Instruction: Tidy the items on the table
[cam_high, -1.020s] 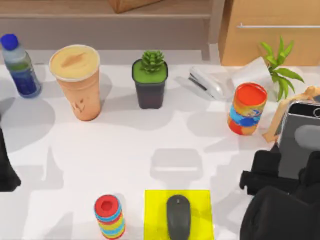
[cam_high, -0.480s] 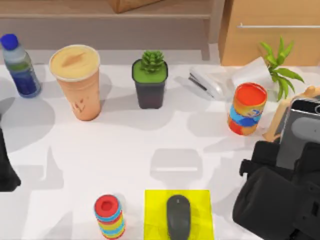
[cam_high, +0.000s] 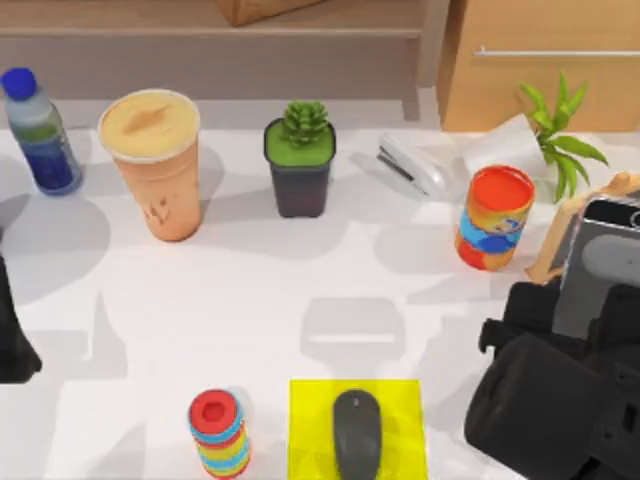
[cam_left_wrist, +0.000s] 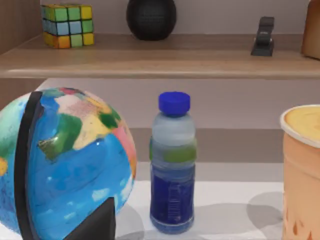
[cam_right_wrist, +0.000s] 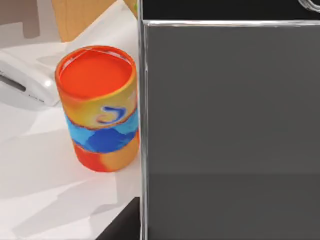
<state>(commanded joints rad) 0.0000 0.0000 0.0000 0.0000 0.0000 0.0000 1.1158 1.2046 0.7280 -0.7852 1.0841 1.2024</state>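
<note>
The silver-edged smartphone (cam_high: 597, 265) stands tilted against a wooden stand (cam_high: 552, 240) at the table's (cam_high: 260, 300) right edge. My right gripper (cam_high: 580, 318) is shut on its lower part, and its grey face (cam_right_wrist: 230, 125) looms close in the right wrist view. The dark grey mouse (cam_high: 357, 432) lies on a yellow pad (cam_high: 310, 425) at the front middle. The orange-tan cup (cam_high: 152, 165) with its tan lid stands upright at the back left, its side (cam_left_wrist: 302, 170) also in the left wrist view. My left arm (cam_high: 12, 335) is parked at the left edge.
A blue bottle (cam_high: 40, 130) and a globe (cam_left_wrist: 60, 160) stand at the far left. A potted succulent (cam_high: 300, 160), a white stapler (cam_high: 410, 165), a colourful can (cam_high: 493, 218) and a leafy plant (cam_high: 555, 130) line the back. A striped ring stack (cam_high: 220, 432) stands left of the pad.
My right arm shifted up and left in the top view and carried the smartphone a little further against the stand. It has held still for the last half second. The left arm is unmoved.
</note>
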